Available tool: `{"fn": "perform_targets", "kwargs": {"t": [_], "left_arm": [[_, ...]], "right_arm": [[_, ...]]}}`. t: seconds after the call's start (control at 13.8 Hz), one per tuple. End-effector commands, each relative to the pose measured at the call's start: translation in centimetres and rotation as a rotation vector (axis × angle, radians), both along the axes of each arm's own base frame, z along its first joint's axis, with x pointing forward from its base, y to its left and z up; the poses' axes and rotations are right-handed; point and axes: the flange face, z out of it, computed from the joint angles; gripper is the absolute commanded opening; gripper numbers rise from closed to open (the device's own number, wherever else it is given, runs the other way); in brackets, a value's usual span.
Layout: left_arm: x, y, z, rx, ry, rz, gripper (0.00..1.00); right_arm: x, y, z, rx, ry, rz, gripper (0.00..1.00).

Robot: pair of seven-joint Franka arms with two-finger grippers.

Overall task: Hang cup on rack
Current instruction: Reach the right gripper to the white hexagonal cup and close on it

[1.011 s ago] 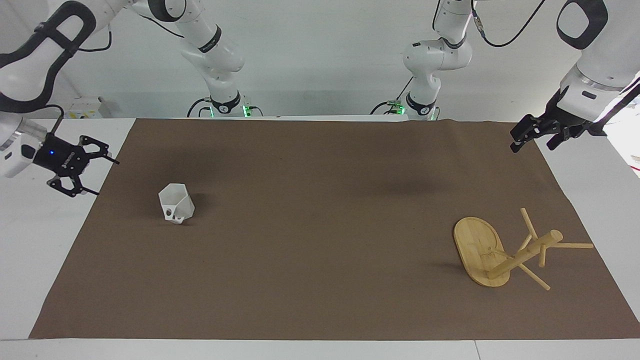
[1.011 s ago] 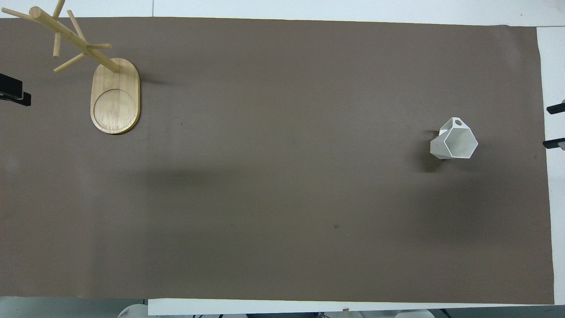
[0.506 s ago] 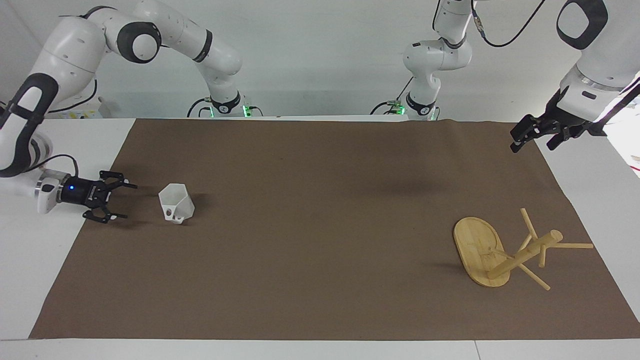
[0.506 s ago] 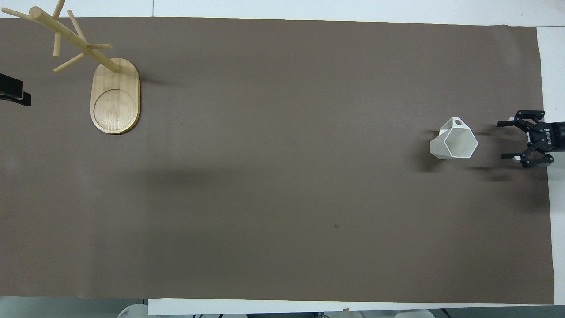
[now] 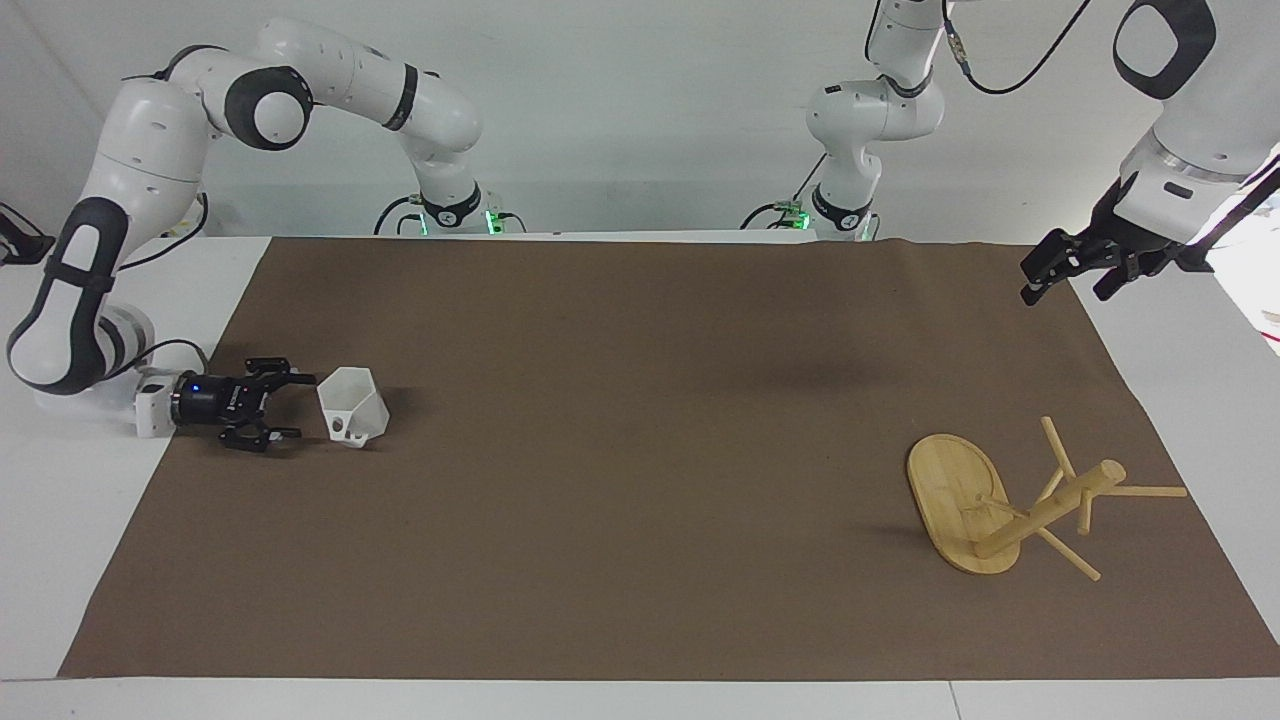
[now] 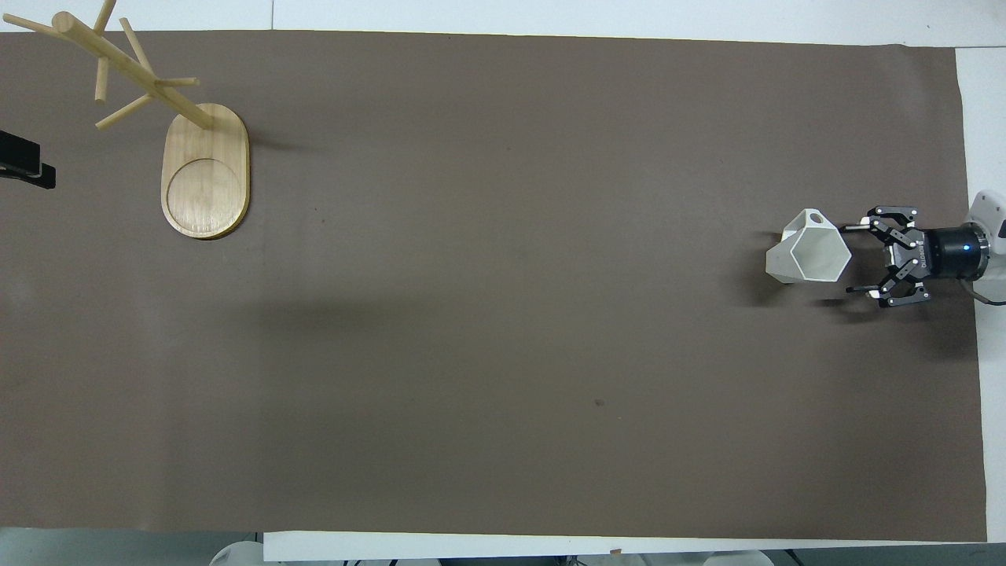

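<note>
The left gripper hangs in the air over the brown mat's edge at the left arm's end of the table, where its arm waits; its fingers are wide apart. In the overhead view only its dark tip shows at the picture's border.

Nearer the robots, the right gripper lies low and level over the mat at the right arm's end, its fingers spread wide and holding nothing. The white faceted cup stands on the mat directly ahead of those open fingertips, just beside them; whether a fingertip touches its wall cannot be told. Its hexagonal mouth opens upward, and the small holed handle tab sits on the side turned away from the robots.

The bamboo mug tree stands well apart from that gripper, farther from the robots than the left gripper. Its oval base rests flat on the mat, and thin pegs branch off the post.
</note>
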Motion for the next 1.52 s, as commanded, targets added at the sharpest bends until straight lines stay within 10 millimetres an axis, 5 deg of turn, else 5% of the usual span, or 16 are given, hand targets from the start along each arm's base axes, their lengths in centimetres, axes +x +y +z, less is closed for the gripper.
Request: {"fn": "perform_targets", "kwargs": {"t": [0.0,0.43,1.44], "left_arm": [[-0.6,0.3,0.2,0.02,0.002,-0.008,1.0],[-0.6,0.3,0.1,0.02,0.003,-0.008,1.0],[-0.6,0.3,0.2,0.02,0.002,-0.008,1.0]], "right_arm": [[-0.1,1.4,0.8,-0.001,-0.02,0.009,0.99],[0.8,3.8,0.6,-0.004,-0.016,0.055,0.99],[-0.2,5.3,-0.9,-0.015,-0.063,0.061,1.0]]}}
